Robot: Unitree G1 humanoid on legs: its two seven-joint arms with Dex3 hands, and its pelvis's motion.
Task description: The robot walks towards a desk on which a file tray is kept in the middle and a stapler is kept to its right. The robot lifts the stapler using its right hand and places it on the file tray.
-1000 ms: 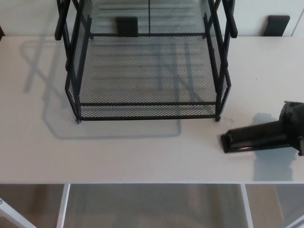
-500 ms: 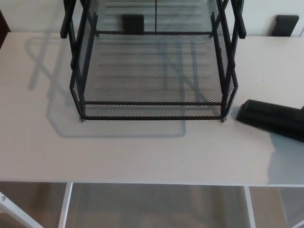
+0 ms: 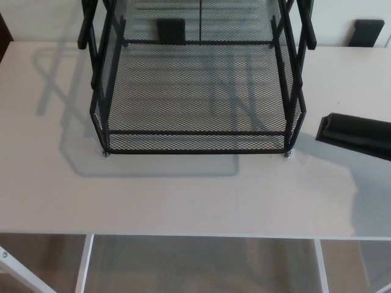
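Note:
A black wire-mesh file tray (image 3: 195,141) stands at the middle back of the white desk (image 3: 183,195), with more tiers above it cut off by the top of the head view. To its right, the black stapler (image 3: 357,135) hangs tilted just off the desk and casts a shadow below itself. Its near end points at the tray's right front corner, a short gap away. Its far end runs out past the right edge of the picture. Neither of my hands shows, so what holds the stapler is hidden.
Two small black blocks (image 3: 171,29) (image 3: 369,32) sit along the desk's back edge by the wall. The desk's front edge runs across the picture low down, with white frame bars (image 3: 82,262) and floor below it.
The stapler has risen from the desk and moved up and to the right, towards the tray's right side. My right hand, seen on it a second ago, has left the picture. The camera shifted slightly.

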